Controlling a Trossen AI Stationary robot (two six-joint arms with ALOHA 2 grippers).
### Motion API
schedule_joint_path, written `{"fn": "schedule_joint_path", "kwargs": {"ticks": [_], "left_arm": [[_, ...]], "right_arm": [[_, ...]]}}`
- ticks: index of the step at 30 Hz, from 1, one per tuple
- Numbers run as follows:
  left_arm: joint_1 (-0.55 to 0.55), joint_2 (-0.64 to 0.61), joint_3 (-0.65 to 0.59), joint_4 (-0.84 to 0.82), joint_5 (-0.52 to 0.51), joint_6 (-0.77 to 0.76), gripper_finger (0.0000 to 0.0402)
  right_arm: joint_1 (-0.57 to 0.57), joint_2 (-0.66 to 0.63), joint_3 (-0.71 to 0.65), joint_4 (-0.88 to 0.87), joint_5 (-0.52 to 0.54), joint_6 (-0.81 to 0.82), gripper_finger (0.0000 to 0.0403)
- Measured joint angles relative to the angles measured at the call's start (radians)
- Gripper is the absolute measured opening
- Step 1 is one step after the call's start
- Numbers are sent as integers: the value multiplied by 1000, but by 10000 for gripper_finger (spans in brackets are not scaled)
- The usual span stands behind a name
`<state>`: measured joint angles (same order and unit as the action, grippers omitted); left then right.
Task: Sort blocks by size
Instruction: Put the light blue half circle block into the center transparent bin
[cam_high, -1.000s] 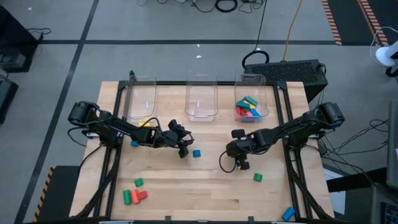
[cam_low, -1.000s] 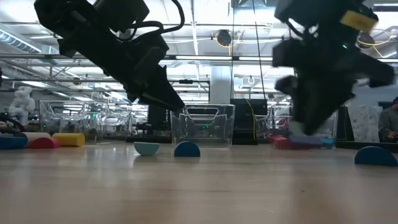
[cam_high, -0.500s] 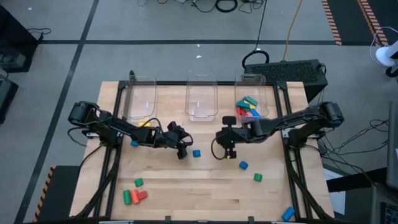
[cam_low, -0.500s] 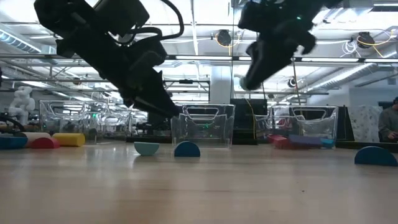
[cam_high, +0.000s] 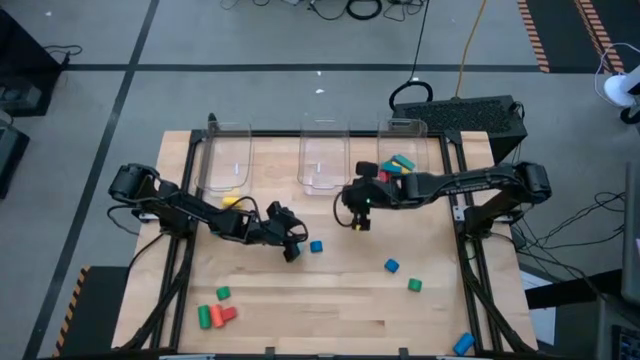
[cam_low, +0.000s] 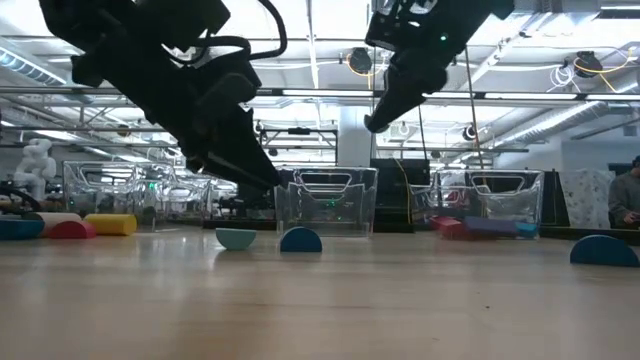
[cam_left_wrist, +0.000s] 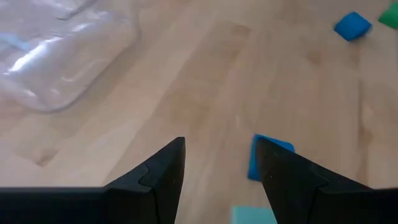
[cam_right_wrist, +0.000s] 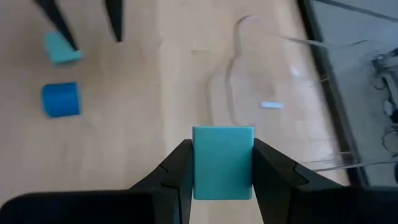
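Note:
My right gripper (cam_high: 357, 218) hangs above the table just in front of the middle clear bin (cam_high: 323, 165), shut on a teal block (cam_right_wrist: 222, 158). My left gripper (cam_high: 292, 246) is low over the table's middle, open. A blue block (cam_left_wrist: 268, 157) lies just beyond one of its fingers, and a second teal block (cam_left_wrist: 252, 215) lies on the wood below the fingers; I cannot tell whether they touch it. Loose blocks rest on the wood: a blue cylinder (cam_high: 392, 265), a green one (cam_high: 414, 285), and green and red ones (cam_high: 213, 314) at the near left. My right gripper pinches the teal block by two opposite sides (cam_right_wrist: 198, 169) between its two fingers. The fingers slant down from the table's right side. The block is lifted clear of the table, its flat face toward the wrist camera.
Three clear bins stand along the far edge; the right one (cam_high: 405, 172) holds several coloured blocks and a yellow piece (cam_high: 232, 200) shows at the left bin's near end. A blue block (cam_high: 462, 343) lies by the near right corner. Bare wood spreads between the arms and the near edge.
My right gripper has risen and swung toward the table's far edge and left, to the middle bin, carrying the teal block clear of the table. The blue cylinder that it stood over has stayed on the wood.

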<state>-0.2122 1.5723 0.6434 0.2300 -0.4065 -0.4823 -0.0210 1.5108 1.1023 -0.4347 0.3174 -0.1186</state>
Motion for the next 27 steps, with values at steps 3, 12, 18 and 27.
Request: {"fn": "schedule_joint_path", "kwargs": {"ticks": [3, 12, 18, 27], "left_arm": [[-12, 0, 0, -11, -47, -1, 196], [-27, 0, -21, -48, -133, 3, 196], [-26, 0, -58, -3, -136, 19, 196], [-23, 0, -71, 19, -145, 25, 196]], "right_arm": [[-36, 0, 0, 48, -5, -23, 110], [-212, 9, 0, 146, -97, -59, 111], [-352, 100, 51, 163, -202, -38, 112], [-439, 397, 400, -65, -298, -44, 113]]}}
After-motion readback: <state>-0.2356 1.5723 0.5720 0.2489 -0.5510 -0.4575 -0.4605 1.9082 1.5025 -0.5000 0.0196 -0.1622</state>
